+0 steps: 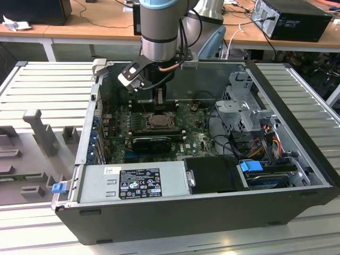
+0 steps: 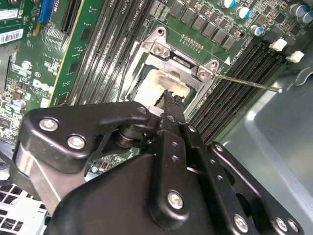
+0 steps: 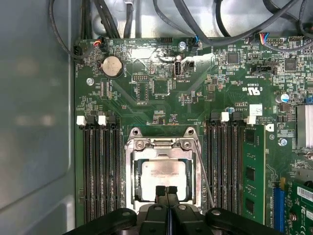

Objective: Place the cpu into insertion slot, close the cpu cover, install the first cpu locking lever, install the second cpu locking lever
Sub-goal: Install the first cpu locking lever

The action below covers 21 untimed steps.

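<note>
The gripper [image 3: 166, 190] is closed, its fingertips pressed together over the edge of the cpu [image 3: 164, 171]; whether they touch it I cannot tell. The cpu lies in the insertion slot [image 1: 158, 120] with the cpu cover [image 3: 161, 145] flat around it. In the exterior view the slot sits at 12 o'clock from the black card [image 1: 152, 142] inside the computer case [image 1: 186, 218]. A thin locking lever [image 2: 244, 82] juts out just beside the cover.
</note>
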Motion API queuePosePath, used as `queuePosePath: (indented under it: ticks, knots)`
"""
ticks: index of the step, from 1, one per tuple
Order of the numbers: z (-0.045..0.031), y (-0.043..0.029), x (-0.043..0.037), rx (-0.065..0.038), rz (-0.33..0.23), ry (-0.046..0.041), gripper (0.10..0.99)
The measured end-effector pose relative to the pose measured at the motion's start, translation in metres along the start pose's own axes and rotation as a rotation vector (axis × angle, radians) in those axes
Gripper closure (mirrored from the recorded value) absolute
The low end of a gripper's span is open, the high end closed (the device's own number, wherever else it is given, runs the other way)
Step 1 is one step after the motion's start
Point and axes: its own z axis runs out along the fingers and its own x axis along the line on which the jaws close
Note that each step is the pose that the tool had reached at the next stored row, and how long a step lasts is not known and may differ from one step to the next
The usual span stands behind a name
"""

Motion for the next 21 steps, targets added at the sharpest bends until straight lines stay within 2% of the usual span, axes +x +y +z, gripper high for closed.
queuePosePath:
  ticks: [6,11,18,21]
  knots:
    - [-0.0068,0.0002,0.0001,0.0,0.0,0.0,0.98]
    - [-0.0157,0.0004,0.0003,0.0,0.0,0.0,0.98]
    - [-0.0383,0.0011,0.0008,0.0,0.0,-0.0001,0.98]
    - [-0.0418,0.0011,0.0009,0.0,0.0,-0.0001,0.98]
